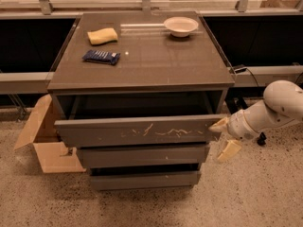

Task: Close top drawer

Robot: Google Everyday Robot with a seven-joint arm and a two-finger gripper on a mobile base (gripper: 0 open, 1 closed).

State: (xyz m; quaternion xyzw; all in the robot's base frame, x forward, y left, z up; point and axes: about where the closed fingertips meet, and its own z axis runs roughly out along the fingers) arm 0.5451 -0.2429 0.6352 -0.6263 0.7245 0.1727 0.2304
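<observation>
The top drawer is a wide grey drawer with pale scratches on its flat front. It stands partly pulled out of the grey cabinet, with a dark gap showing behind its front. My gripper is at the right end of the drawer front, on a white arm coming in from the right. Its cream fingers are spread open; the upper fingertip touches the front's right end and the lower one hangs below it. It holds nothing.
A yellow sponge, a blue packet and a white bowl lie on the cabinet top. Two plain drawer fronts sit below, also slightly out. An open cardboard box stands on the floor at left.
</observation>
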